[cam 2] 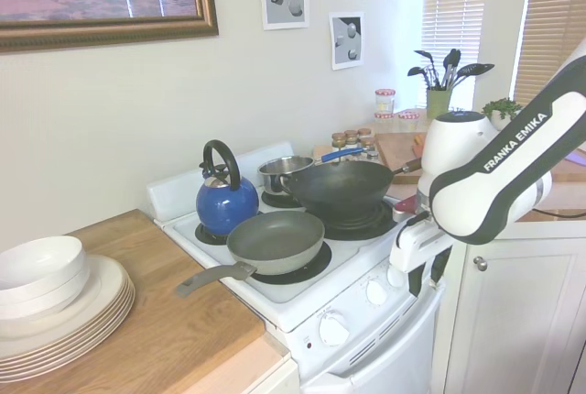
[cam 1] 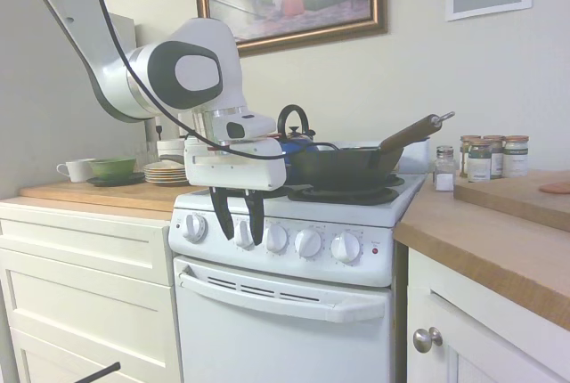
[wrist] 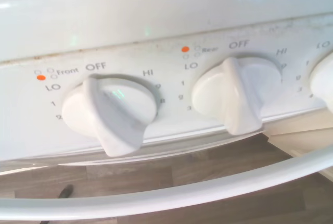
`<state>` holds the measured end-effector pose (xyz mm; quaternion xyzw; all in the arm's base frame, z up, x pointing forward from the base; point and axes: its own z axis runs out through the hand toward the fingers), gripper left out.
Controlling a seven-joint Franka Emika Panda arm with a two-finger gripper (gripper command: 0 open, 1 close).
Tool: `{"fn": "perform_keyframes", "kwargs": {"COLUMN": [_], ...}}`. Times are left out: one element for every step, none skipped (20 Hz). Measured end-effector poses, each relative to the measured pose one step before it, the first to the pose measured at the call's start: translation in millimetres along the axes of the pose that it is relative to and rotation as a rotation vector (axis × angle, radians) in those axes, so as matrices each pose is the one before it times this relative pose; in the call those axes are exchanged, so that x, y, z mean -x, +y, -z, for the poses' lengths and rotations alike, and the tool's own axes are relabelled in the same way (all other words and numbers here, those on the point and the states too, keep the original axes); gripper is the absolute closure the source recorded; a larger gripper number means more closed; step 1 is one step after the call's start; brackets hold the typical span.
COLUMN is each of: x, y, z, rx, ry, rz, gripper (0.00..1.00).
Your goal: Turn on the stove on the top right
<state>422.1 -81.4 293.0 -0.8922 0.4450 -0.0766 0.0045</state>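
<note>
While the stove (cam 1: pixel 294 249) stands between wooden counters, my gripper (cam 1: pixel 239 227) hangs at its left knobs, fingers apart, gripping nothing. Those knobs (wrist: pixel 232 95) look like smooth, hard plastic — likely stiff and slippery — so I'd pinch across the raised ridge.

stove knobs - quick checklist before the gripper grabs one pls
1. Gripper at the stove's knob row: ok, its fingers hang in front of the second knob from the left.
2. Fingers apart enough to straddle a knob: ok, a gap shows between them.
3. Knob identity: not ok; the wrist view shows a knob labelled Front and one labelled Rear, both for left-side burners by their orange dots.
4. Both knobs at OFF: ok, roughly.
5. Red light lit: cannot tell.
6. Wok clear of the arm: ok.
</note>
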Motion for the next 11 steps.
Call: {"fn": "perform_keyframes", "kwargs": {"x": [-0.34, -0.77, -1.38, -1.42, -1.18, -1.01, -0.82, -1.01, -1.07, -0.76, 0.22], "y": [-0.35, -0.29, -0.07, 0.2, 0.35, 0.4, -0.13, -0.38, -0.23, 0.19, 0.41], "z": [0.37, 0.6, 0.92, 0.9, 0.76, 0.83, 1.34, 1.82, 2.25, 2.5, 2.54], "rx": [0.00128, 0.00105, 0.00003, -0.00082, -0.00037, -0.00092, -0.00241, -0.00182, -0.00218, -0.00163, 0.00215], "ry": [-0.00095, -0.00052, 0.00062, 0.0012, 0.00085, -0.00026, -0.00092, -0.00064, 0.00054, 0.00122, -0.00221], "rz": [0.00015, -0.00065, -0.00175, -0.00177, -0.00151, -0.00267, -0.00198, -0.00205, -0.00106, 0.00246, 0.00772], "gripper": [0.0, 0.0, 0.0, 0.0, 0.0, 0.0, 0.0, 0.0, 0.0, 0.0, 0.0]}}
